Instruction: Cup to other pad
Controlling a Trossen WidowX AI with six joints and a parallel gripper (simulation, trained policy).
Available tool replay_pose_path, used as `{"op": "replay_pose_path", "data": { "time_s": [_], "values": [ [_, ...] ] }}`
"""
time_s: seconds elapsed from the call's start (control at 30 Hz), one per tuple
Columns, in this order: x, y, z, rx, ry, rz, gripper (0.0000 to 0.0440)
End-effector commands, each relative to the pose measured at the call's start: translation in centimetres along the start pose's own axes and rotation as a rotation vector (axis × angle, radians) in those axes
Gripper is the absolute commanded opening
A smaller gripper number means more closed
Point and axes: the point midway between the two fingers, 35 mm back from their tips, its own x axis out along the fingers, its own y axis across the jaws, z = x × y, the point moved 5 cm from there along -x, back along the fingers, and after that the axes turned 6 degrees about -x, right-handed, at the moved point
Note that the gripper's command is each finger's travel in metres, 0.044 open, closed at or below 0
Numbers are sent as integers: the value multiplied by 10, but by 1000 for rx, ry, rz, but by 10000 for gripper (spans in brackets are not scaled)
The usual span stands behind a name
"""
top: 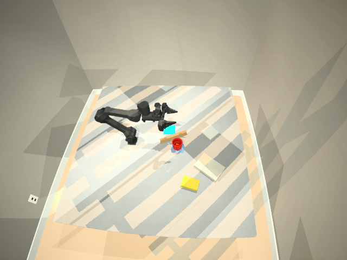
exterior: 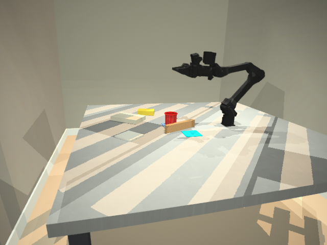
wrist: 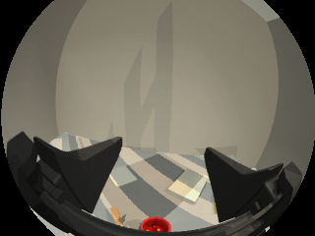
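Note:
A red cup point(top: 177, 142) point(exterior: 170, 118) point(wrist: 156, 222) stands upright on the blue pad point(top: 181, 150) point(exterior: 163, 124), with small marbles inside. The cyan pad point(top: 169, 130) point(exterior: 191, 133) lies bare on the other side of the wooden bar. My gripper point(top: 177, 116) point(exterior: 172, 68) point(wrist: 164, 147) is open and empty. It hangs high above the table, well above the cup and to the cyan pad's side of it. In the wrist view the cup shows at the bottom edge, partly cut by the gripper's body.
A wooden bar point(top: 173, 136) point(exterior: 180, 126) point(wrist: 116, 216) stands between the two pads. A yellow block point(top: 190, 183) point(exterior: 145, 112), a thick pale block point(top: 209, 167) point(exterior: 127, 118) point(wrist: 187, 186) and a flat pale tile point(top: 210, 131) point(exterior: 129, 136) point(wrist: 123, 175) lie farther from the arm's base.

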Motion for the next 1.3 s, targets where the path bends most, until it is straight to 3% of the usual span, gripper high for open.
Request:
{"op": "replay_pose_path", "data": {
  "time_s": [0.0, 0.4, 1.27],
  "values": [
    [1, 1, 0, 2, 6, 4, 374],
    [9, 21, -9, 48, 144, 75, 70],
    [32, 72, -23, 176, 522, 216, 76]
  ]
}}
